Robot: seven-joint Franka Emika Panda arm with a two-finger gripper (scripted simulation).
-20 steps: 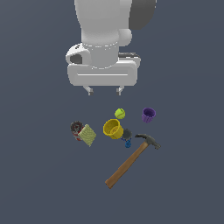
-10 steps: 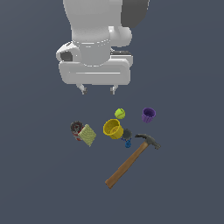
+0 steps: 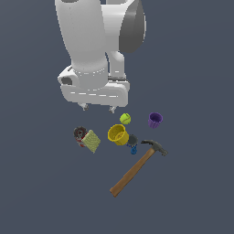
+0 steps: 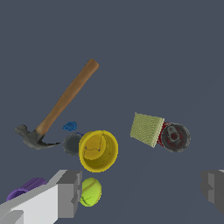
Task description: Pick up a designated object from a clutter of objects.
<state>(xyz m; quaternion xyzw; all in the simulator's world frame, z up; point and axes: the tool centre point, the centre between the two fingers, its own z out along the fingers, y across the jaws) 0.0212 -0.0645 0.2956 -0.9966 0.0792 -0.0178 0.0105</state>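
Gripper (image 3: 98,108) hangs spread wide, grasping nothing, above the clutter. Flat checked yellow-green pad (image 3: 92,140), sponge-textured, lies left of centre in the exterior view, touching the cylindrical red can (image 3: 80,134). Round yellow cup (image 3: 118,135) sits near.

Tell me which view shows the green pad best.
The wrist view. The green pad shows large there, its checked face plain, with one edge against the red can. In the exterior view the pad is small and tilted, beside the can, with its texture only faintly visible.
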